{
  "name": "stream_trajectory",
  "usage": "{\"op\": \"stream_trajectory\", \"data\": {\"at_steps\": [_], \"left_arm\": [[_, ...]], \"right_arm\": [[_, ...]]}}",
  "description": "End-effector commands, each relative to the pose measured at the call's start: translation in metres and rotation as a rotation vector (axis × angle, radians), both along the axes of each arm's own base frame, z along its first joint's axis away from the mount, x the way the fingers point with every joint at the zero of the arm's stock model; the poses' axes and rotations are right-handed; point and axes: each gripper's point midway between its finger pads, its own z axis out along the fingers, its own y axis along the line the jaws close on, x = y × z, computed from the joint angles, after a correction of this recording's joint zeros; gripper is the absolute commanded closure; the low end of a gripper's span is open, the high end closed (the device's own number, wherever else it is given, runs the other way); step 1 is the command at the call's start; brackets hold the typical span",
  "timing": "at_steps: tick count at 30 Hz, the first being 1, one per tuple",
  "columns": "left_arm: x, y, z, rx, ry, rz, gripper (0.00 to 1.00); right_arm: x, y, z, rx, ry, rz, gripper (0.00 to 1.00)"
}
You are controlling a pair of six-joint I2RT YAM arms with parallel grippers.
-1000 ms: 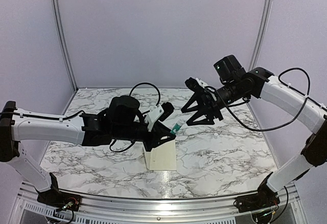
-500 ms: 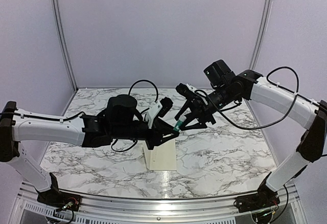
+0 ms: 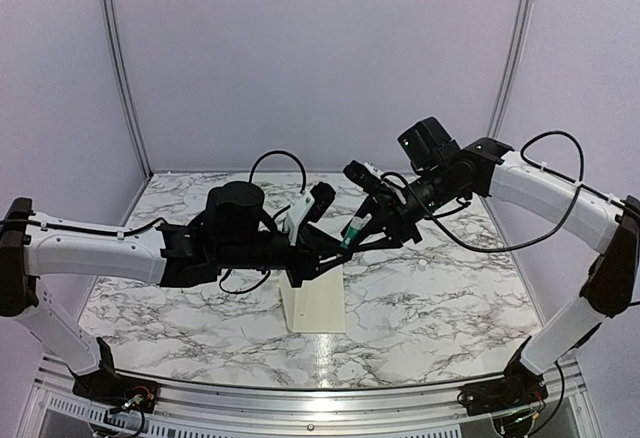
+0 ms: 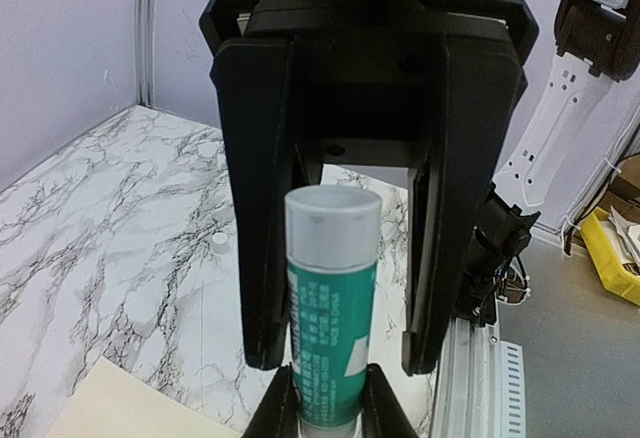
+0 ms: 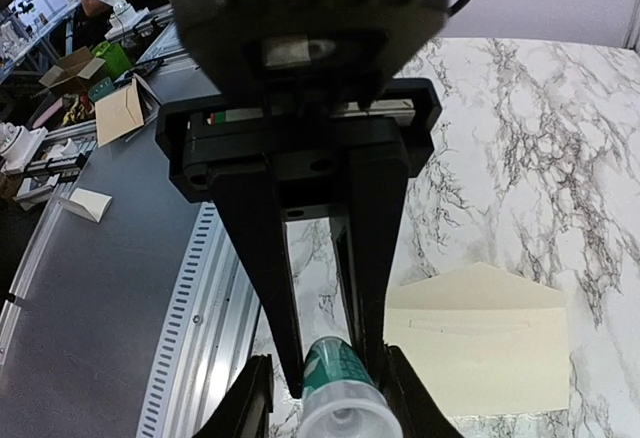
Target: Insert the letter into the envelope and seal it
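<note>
A white-and-green glue tube (image 3: 351, 232) hangs in the air between my two grippers, above the table's middle. My left gripper (image 3: 332, 252) is shut on the tube's green body (image 4: 328, 338). My right gripper (image 3: 368, 226) is open, its fingers (image 4: 262, 208) standing on either side of the tube's white cap (image 5: 340, 413) with a small gap. The cream envelope (image 3: 313, 304) lies flat on the marble below the left gripper, its pointed flap open (image 5: 480, 343). The letter shows in no view.
A small white round piece (image 4: 218, 241) lies on the marble table (image 3: 440, 298) beyond the envelope. The slotted metal rail (image 3: 300, 398) runs along the near edge. Purple walls close the back and sides.
My right gripper has moved left and down to the glue tube and now straddles its cap. My left gripper has lifted the tube slightly toward it.
</note>
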Motion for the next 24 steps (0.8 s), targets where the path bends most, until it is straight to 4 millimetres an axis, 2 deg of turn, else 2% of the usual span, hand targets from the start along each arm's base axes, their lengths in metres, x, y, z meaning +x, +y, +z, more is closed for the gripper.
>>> {"op": "stream_trajectory", "data": {"at_steps": [1,4,11,16,19,21,24], "left_arm": [[0.000,0.001,0.014,-0.055,-0.014,-0.003,0.87],[0.000,0.001,0.014,-0.056,-0.015,-0.003,0.87],[0.000,0.000,0.011,-0.052,-0.014,-0.006,0.87],[0.001,0.001,0.009,-0.048,-0.014,-0.006,0.87],[0.002,0.001,0.008,-0.046,-0.016,-0.001,0.86],[0.004,0.002,0.006,-0.042,-0.015,0.008,0.82],[0.012,0.011,0.002,-0.028,-0.023,0.065,0.67]], "right_arm": [[-0.006,0.004,0.008,0.032,0.012,0.022,0.70],[-0.006,0.004,0.008,0.035,0.016,0.026,0.75],[-0.007,0.005,0.010,0.046,0.035,0.028,0.76],[-0.008,0.007,0.012,0.055,0.049,0.034,0.82],[-0.009,0.007,0.014,0.064,0.058,0.040,0.92],[-0.008,0.008,0.013,0.062,0.057,0.038,0.99],[-0.004,0.008,0.012,0.049,0.037,0.020,1.00]]}}
